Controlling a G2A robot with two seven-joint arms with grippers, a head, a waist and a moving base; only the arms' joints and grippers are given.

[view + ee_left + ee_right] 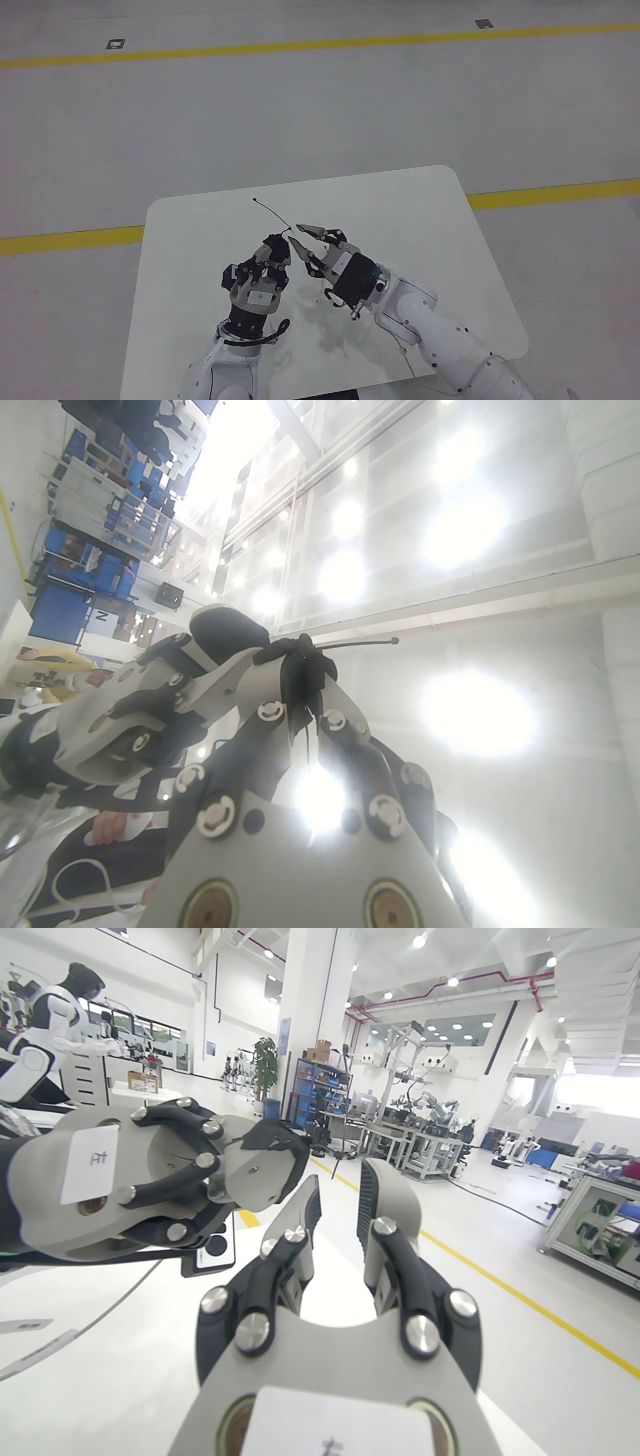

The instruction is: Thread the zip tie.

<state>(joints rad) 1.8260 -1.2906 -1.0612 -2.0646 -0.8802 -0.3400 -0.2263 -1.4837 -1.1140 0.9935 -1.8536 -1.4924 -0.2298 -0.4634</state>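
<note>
With the left gripper [280, 243] pinched tight on the zip tie [272, 214] at the middle of the top view, and the right gripper [298, 234] partly open and empty just to its right, close the open fingers slowly on the free strap, near the pinch, without knocking the holding claw. Note the long axis: diagonal, from the pinch toward the upper left of the frame, above the table [430, 210], with what looks like the small head at the far tip.
</note>
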